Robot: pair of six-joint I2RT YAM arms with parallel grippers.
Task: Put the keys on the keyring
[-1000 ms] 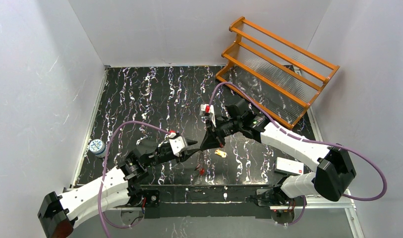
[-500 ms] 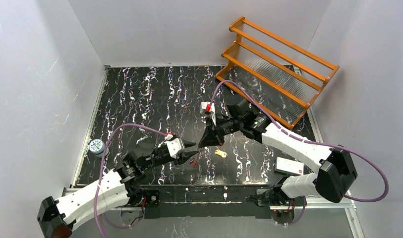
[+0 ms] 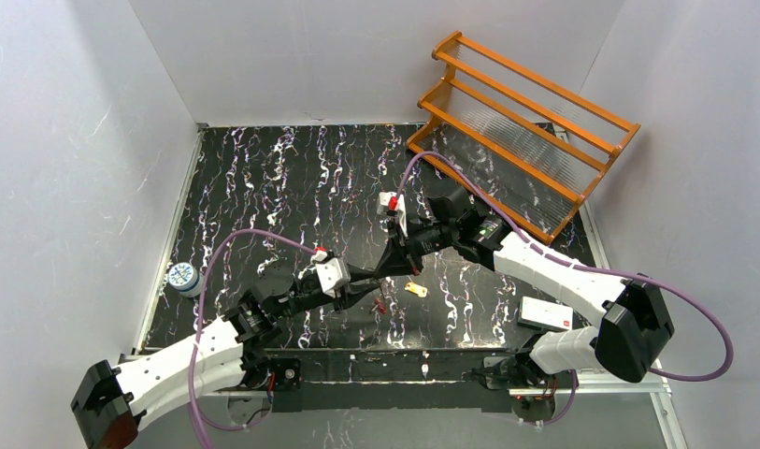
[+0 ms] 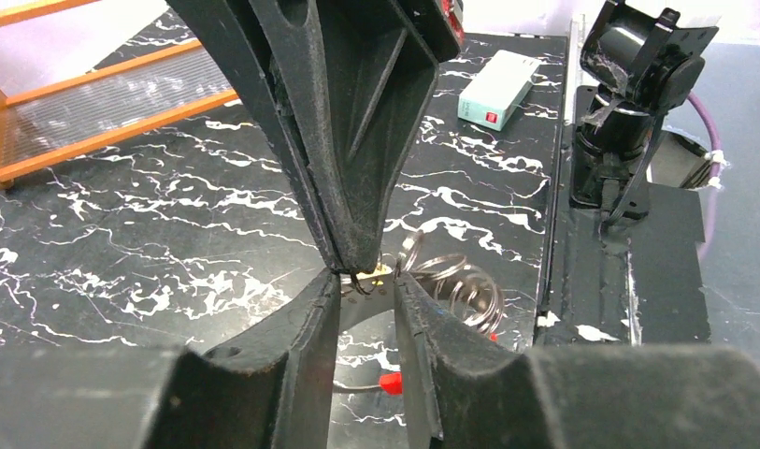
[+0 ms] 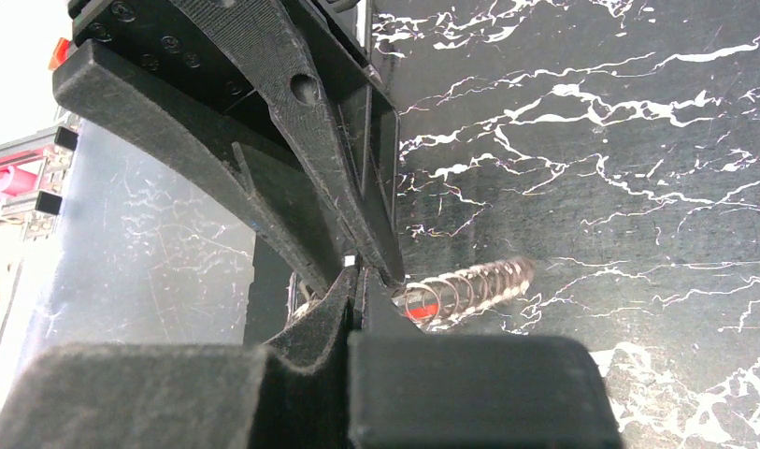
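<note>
My left gripper and right gripper meet tip to tip above the mat's near middle. The keyring is a coil of thin silvery wire hanging beside my left fingers, with a red end below them; it also shows in the right wrist view. My left gripper is closing on it. A flat silvery key sits in the gap between my left fingers, just under the shut right gripper, which seems to pinch it. The brass key lies on the mat to the right.
An orange wooden rack stands at the back right. A white box with a red mark lies near the right arm's base and also shows in the left wrist view. A small blue-and-white capped container stands at the mat's left edge.
My left gripper has hardly moved, its tips still near the right gripper's tips. The right arm has hardly moved.
</note>
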